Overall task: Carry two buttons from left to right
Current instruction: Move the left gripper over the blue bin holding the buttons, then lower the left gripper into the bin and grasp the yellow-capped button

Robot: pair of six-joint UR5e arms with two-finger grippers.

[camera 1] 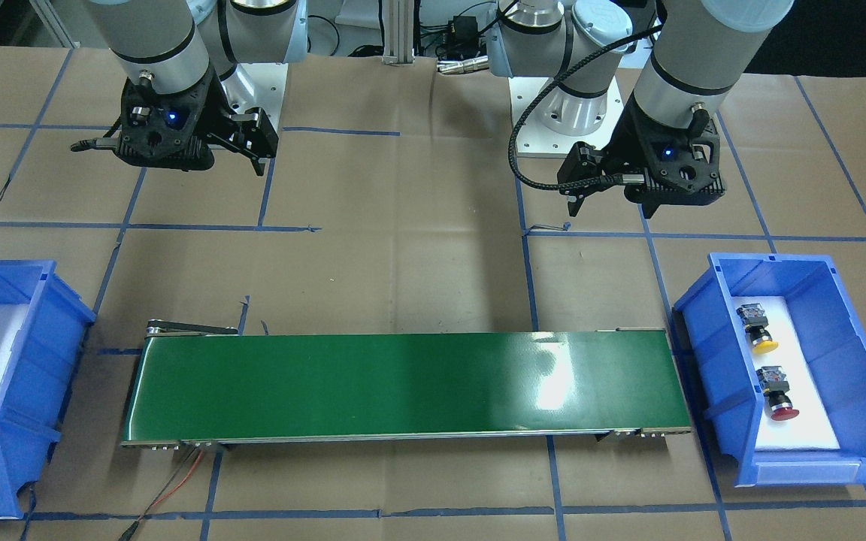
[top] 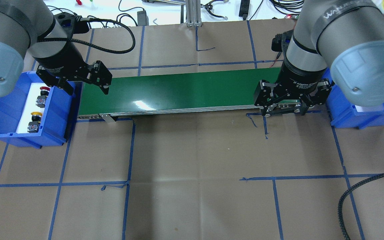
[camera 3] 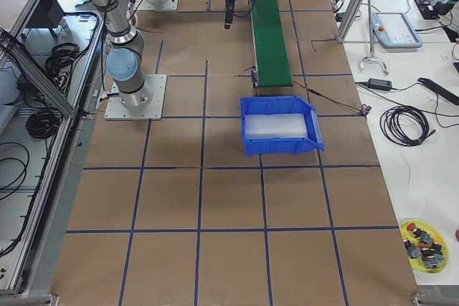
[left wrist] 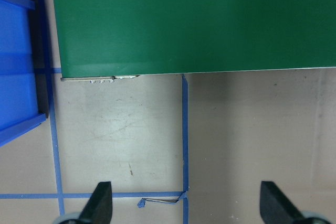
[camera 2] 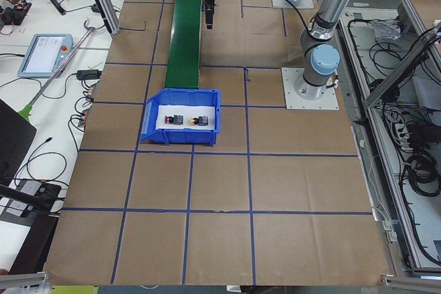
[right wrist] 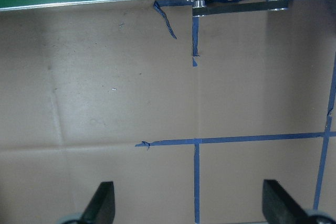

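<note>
Not yet started, with yellow button (camera 1: 764, 346) and red button (camera 1: 782, 412) in left bin (camera 1: 858, 361), none in right bin (camera 1: 16, 409), left tool (left wrist: 187, 203) and right tool (right wrist: 189, 203) spread, empty.

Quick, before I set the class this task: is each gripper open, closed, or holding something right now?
Left gripper: open, holding nothing.
Right gripper: open, holding nothing.

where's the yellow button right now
In the overhead view, the yellow button lies on white padding in the blue bin at the left end of the conveyor, beside the red button and nearer the robot.
</note>
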